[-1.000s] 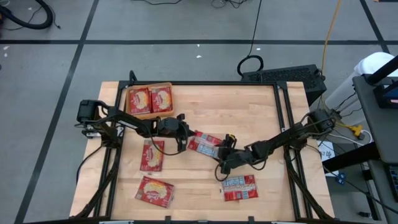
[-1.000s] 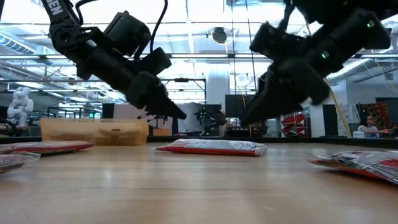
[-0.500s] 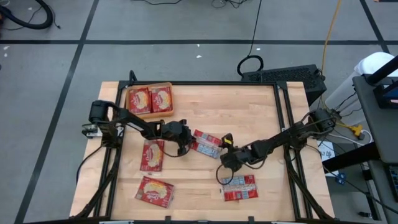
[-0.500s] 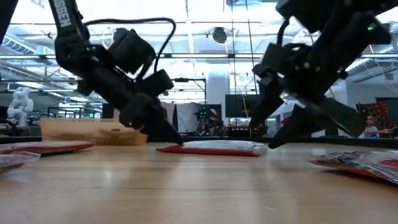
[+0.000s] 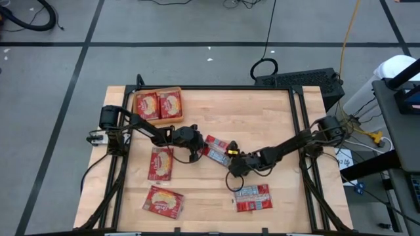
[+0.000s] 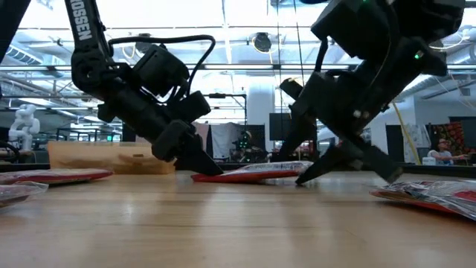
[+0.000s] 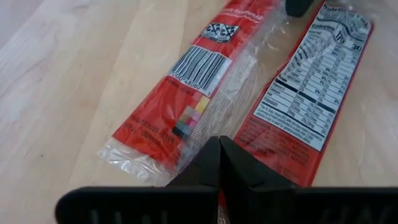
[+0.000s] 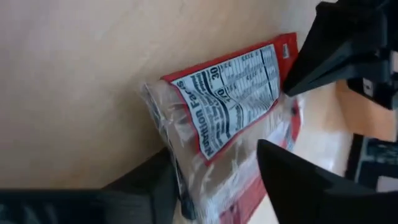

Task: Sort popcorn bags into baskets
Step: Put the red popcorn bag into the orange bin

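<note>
Both grippers moved in on the centre packet over the last second: left gripper [image 5: 195,149] dropped from above onto the packet's left end, right gripper [image 5: 232,162] twisted and dropped slightly at its right end. Meaning for the task, as a judgement: two-arm pickup of one label-up bag just started, nothing lifted clear yet. Left fingers [image 7: 219,163] pressed together, tip planted at the clear crimped edge of the popcorn bag [image 5: 216,148]; cannot tell from the left wrist view whether any film is pinched between them or just pressed down. Right fingers [image 8: 292,171] still apart and narrowing, straddling the bag's opposite end, nutrition label between them; touching or nearly so, not clamped. In the low view, bag's right end tilted slightly up off the wood, left end pinned under the left tip. Outward from there: one picture-side bag [image 5: 161,163] just left of centre, another [image 5: 162,201] at lower left, one label-side bag [image 5: 252,197] at lower centre below the right gripper. Orange basket [image 5: 134,98] at upper left of the table [image 5: 262,111], two bags already flat inside, well apart from the current grab. Four bags still out on the wood.
</note>
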Robot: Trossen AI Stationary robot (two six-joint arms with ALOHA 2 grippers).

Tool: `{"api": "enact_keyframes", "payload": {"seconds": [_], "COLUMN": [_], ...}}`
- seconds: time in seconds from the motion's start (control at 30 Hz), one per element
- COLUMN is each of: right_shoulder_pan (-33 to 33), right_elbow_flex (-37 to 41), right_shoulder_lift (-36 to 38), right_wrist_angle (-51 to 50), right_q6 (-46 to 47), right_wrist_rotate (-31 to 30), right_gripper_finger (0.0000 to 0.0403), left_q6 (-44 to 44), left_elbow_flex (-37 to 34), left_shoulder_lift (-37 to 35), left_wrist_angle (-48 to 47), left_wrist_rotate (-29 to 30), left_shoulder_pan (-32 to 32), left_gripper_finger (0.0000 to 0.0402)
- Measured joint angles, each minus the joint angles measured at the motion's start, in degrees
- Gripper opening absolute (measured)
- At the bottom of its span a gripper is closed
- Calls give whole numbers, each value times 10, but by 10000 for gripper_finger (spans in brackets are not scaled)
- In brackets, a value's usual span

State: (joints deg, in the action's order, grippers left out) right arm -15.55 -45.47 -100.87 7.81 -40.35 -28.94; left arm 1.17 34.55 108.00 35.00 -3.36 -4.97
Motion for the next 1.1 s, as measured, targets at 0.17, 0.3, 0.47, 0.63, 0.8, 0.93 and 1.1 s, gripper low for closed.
{"api": "enact_keyframes", "payload": {"seconds": [0.17,0.3,0.47,0.63,0.8,0.93,1.1], "right_shoulder_pan": [-1,-4,-1,26,70,100,116], "right_elbow_flex": [1,1,1,1,1,1,35], "right_shoulder_lift": [3,10,48,121,196,241,274], "right_wrist_angle": [8,10,10,8,0,1,89], "right_q6": [-3,44,127,253,361,406,418], "right_wrist_rotate": [-20,-30,-30,-23,37,83,96], "right_gripper_finger": [112,42,12,20,9,9,14], "left_q6": [0,13,59,105,104,51,-33], "left_elbow_flex": [-2,-5,-3,-3,-3,-7,-53], "left_shoulder_lift": [-24,-101,-242,-362,-420,-425,-425], "left_wrist_angle": [-12,-59,-164,-252,-289,-305,-269], "left_wrist_rotate": [-3,-7,21,60,78,92,112], "left_shoulder_pan": [-5,-6,-5,9,23,29,33], "left_gripper_finger": [19,15,11,41,101,146,171]}}
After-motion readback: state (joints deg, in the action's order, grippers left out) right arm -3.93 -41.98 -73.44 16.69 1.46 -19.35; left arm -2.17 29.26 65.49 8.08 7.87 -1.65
